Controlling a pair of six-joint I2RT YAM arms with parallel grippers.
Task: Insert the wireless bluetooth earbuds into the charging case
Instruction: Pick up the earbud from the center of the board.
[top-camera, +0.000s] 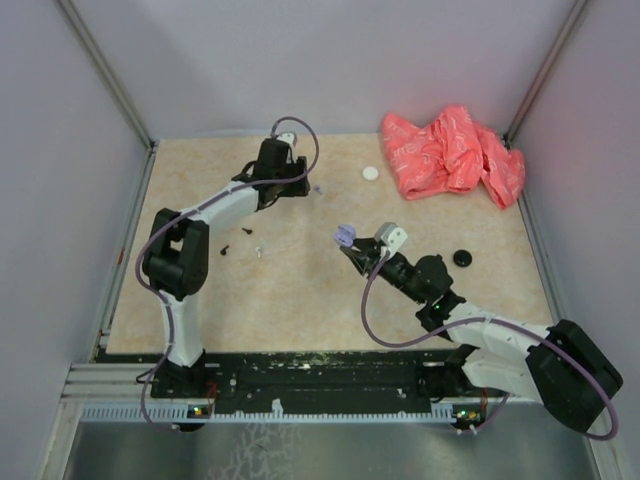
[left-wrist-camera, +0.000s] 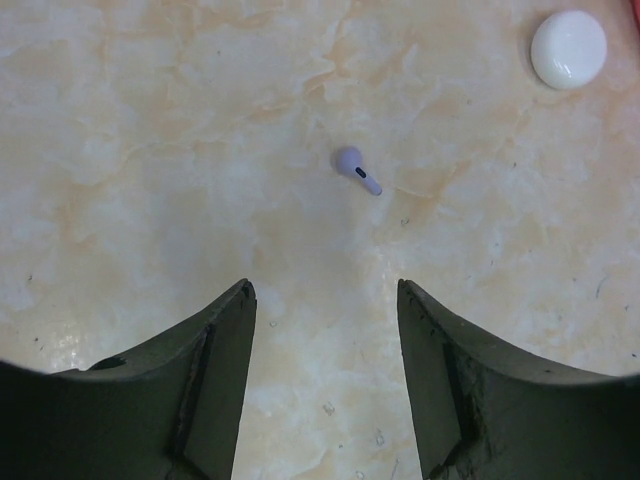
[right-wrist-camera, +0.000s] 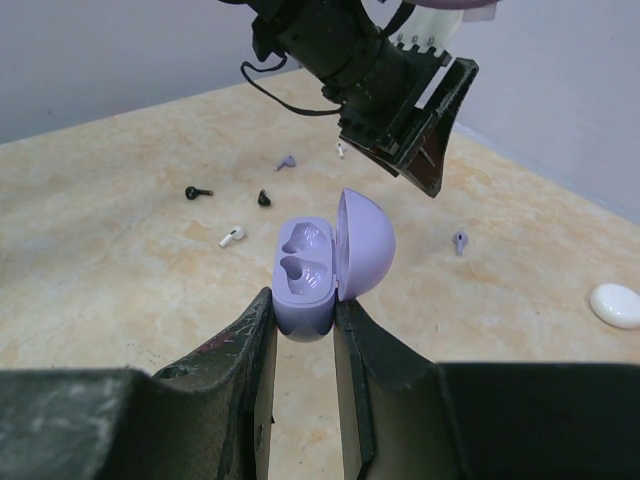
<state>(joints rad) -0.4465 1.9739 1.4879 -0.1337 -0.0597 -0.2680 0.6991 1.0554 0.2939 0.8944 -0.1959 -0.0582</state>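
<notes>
Visibly two black earbuds (right-wrist-camera: 190, 192), two purple earbuds (right-wrist-camera: 459, 240), one open case (right-wrist-camera: 305, 275).

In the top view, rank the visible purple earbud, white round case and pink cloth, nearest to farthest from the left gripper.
1. Purple earbud, just right of the left gripper.
2. White round case, farther right, mid-table.
3. Pink cloth, far right corner.

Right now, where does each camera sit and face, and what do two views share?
Top external: above, behind the bases, looking down on table; left arm, right arm show.
Left wrist: faces down at purple earbud; open left tool shows.
Right wrist: looks across table; right tool grips purple case.
Shared by wrists: white case.
</notes>
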